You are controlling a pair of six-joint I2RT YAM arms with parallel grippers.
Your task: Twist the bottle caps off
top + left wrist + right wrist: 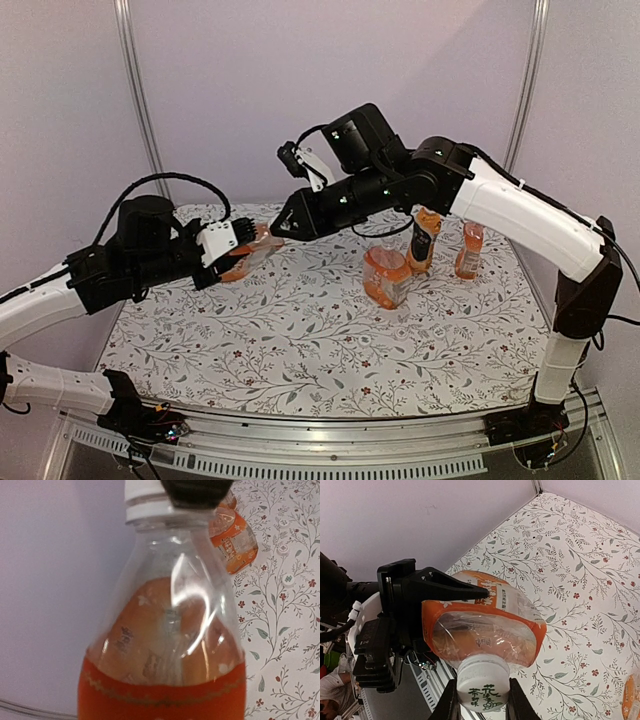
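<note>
My left gripper (pixel 236 256) is shut on the body of a clear bottle of orange drink (pixel 255 250) and holds it tilted, nearly level, above the cloth at the back left. The bottle fills the left wrist view (pixel 165 640), where my own fingers are hidden. Its white cap (pixel 483 687) faces my right gripper (pixel 482 684), whose two fingers (pixel 451 702) press its sides. In the top view my right gripper (pixel 279 228) meets the bottle's neck. The cap also shows in the left wrist view (pixel 145 502).
Three more orange-drink bottles stand at the back right: one (pixel 386 276), one (pixel 423 240) and one (pixel 469 250); their caps are too small to tell. Three small white round things (pixel 283 550) lie on the flowered cloth (pixel 300 340). A metal rail (pixel 300 455) runs along the near edge.
</note>
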